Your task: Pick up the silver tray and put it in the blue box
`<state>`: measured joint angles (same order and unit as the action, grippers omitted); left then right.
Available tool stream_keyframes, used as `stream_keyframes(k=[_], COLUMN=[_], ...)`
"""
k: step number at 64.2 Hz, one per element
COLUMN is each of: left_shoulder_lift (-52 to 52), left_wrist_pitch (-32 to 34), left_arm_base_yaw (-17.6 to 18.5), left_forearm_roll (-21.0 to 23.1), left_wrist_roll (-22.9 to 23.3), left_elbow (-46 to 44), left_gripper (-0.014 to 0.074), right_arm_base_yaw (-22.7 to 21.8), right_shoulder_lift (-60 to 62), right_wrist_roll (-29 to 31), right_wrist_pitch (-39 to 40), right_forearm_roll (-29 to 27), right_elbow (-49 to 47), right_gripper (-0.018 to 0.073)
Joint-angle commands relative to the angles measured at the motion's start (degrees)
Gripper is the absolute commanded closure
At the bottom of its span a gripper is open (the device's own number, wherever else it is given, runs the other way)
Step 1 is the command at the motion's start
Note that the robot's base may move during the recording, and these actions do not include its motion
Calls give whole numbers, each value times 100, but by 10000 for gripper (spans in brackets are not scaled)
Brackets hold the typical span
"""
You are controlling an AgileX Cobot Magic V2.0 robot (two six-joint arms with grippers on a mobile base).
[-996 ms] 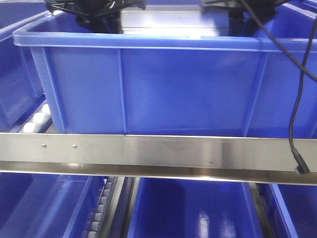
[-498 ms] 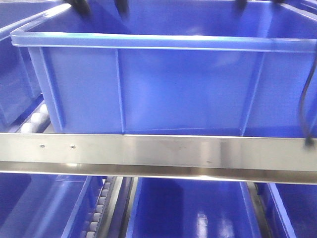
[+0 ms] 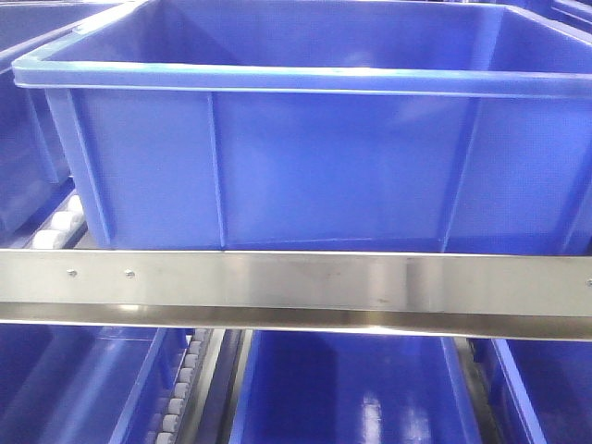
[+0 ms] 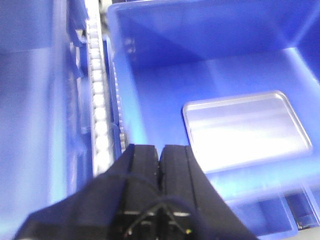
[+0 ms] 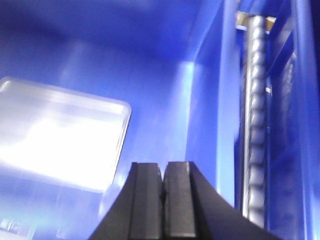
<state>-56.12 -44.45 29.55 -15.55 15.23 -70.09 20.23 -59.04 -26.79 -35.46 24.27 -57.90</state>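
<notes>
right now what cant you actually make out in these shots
- Front view: the blue box hides its own floor behind its near wall, so the silver tray cannot be seen there; neither arm is in frame.
- Left wrist view: motion blur and glare wash out the silver tray, so any ribs in its base are unreadable.
- Right wrist view: the tray's left part is cut off by the frame edge.
- Both wrist views: left gripper and right gripper fingers look pressed together, empty.

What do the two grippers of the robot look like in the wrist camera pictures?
Both look alike. The left gripper has two black, flat, blocky fingers with squared tips, widening below into a dark angular body where thin wires cross. The right gripper shows the same two black rectangular fingers with a matte surface on a flared black base. No markings are readable.
</notes>
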Motion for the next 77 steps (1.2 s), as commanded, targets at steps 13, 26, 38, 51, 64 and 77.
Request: stream_keyframes(k=[13, 26, 38, 51, 64, 77], left_shoulder_lift=[2523, 3640, 3826, 3826, 3816, 3839], left_wrist_pitch=[1343, 1522, 1500, 1500, 1500, 1500], left_arm_base_yaw=[36, 36, 36, 36, 36, -279], left_forearm_roll=[-181, -233, -104, -104, -104, 672], left_wrist_roll=[-6, -6, -6, -6, -6, -77], left_elbow=[2551, 3589, 3786, 3858, 3858, 3891], left_gripper=[692, 692, 692, 693, 693, 693], right_arm_base_yaw=[8, 8, 8, 8, 8, 8], right_shoulder_lift=[1992, 2937, 2987, 2987, 2987, 2987], right_wrist_roll=[66, 66, 66, 66, 66, 66], right_wrist_pitch=[1802, 2469, 2456, 2456, 2456, 2456], right_forearm_roll=[250, 291, 291, 291, 291, 291], right_elbow=[2132, 3019, 3033, 3033, 3033, 3033], right_gripper=[506, 506, 506, 506, 506, 506])
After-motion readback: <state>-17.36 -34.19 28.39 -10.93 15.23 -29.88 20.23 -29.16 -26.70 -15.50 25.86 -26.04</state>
